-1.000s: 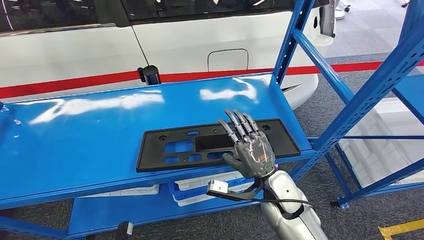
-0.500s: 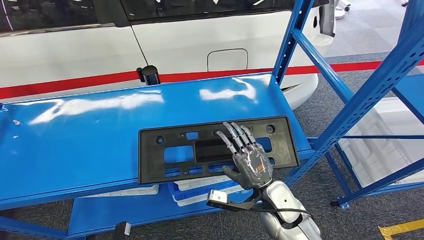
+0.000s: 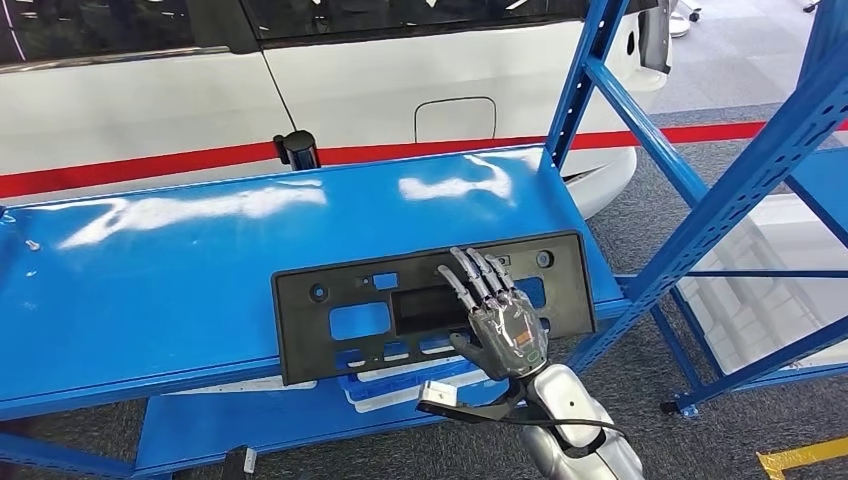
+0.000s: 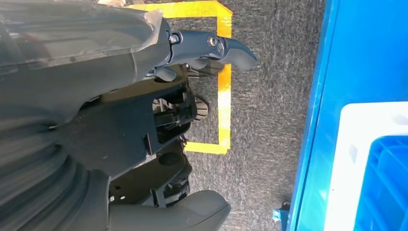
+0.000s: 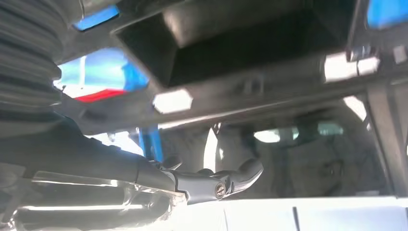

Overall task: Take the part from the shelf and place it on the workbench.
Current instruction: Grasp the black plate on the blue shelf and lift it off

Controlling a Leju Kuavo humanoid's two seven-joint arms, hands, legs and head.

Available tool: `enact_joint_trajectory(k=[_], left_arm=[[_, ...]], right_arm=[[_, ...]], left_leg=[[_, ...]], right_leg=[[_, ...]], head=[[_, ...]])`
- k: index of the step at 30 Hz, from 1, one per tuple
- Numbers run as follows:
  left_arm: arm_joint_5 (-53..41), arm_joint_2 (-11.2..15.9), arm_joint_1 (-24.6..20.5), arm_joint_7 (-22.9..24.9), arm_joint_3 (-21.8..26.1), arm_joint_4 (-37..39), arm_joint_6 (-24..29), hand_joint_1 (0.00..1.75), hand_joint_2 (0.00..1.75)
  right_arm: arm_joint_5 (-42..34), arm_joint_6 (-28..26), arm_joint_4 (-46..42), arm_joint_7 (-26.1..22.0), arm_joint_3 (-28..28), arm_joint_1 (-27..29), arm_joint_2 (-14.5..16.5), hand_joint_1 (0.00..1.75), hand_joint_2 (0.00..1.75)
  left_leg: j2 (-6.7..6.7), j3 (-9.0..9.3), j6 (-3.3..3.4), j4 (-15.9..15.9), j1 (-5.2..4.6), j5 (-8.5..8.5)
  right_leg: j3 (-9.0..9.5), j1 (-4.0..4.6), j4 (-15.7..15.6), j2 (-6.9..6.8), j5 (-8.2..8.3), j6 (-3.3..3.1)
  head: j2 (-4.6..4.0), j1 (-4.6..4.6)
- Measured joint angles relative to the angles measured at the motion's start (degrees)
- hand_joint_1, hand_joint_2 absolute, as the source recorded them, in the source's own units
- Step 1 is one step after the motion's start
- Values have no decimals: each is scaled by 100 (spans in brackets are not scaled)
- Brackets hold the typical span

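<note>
Right hand (image 3: pixel 503 325) rests open on part (image 3: pixel 350 320) at near edge — fingers and thumb on top. Lift level off shelf (image 3: pixel 150 290) — watch far end sag.

You see a white car behind a red barrier belt and blue steel shelving uprights (image 3: pixel 745 190), on grey carpeted floor (image 3: pixel 640 225) with yellow tape marks (image 4: pixel 222 86).

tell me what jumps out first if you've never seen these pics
A long flat black plastic plate with cut-outs lies at the front edge of the glossy blue metal shelf, overhanging it. The robot's silver right hand rests on the plate's right half, fingers spread over its top. Behind the shelf stands a white car with a red barrier belt in front of it.
</note>
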Motion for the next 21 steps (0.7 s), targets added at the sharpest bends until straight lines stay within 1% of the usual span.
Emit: enact_joint_trajectory(k=[4, 11, 14, 18, 21], left_arm=[[-13, -10, -97, 115, 0, 23, 62, 0, 175], [-34, -11, -144, 92, -1, 58, 44, 0, 175], [-57, 31, -87, -115, -2, 81, -59, 0, 175], [-103, 141, 137, -469, -1, 105, -216, 0, 175], [-112, 193, 247, -571, 1, 128, -265, 0, 175]], right_arm=[[30, -65, -220, 21, -94, -5, -10, 0, 175], [127, -214, -560, -57, -115, 39, -18, 0, 175], [218, -259, -834, -108, -114, 182, -20, 0, 175], [425, -323, -1161, -149, -113, 472, -24, 0, 175], [533, -446, -1395, -182, -109, 612, -33, 0, 175]], left_leg=[[1, 2, 0, -1, 2, 0], [1, 5, 0, -1, 1, 0], [0, 3, -1, -1, 1, -2], [2, 2, -2, -1, 1, -4], [1, 5, -4, -2, 2, -12]], right_leg=[[-8, 1, 0, 0, -1, 0], [-5, 0, 0, 0, -1, 0], [11, 1, 0, 1, -2, 1], [12, 1, 0, 3, -5, 2], [-10, 1, -1, 0, -17, 4]], head=[[0, 1], [0, 1], [0, 1], [0, 0], [0, 0]])
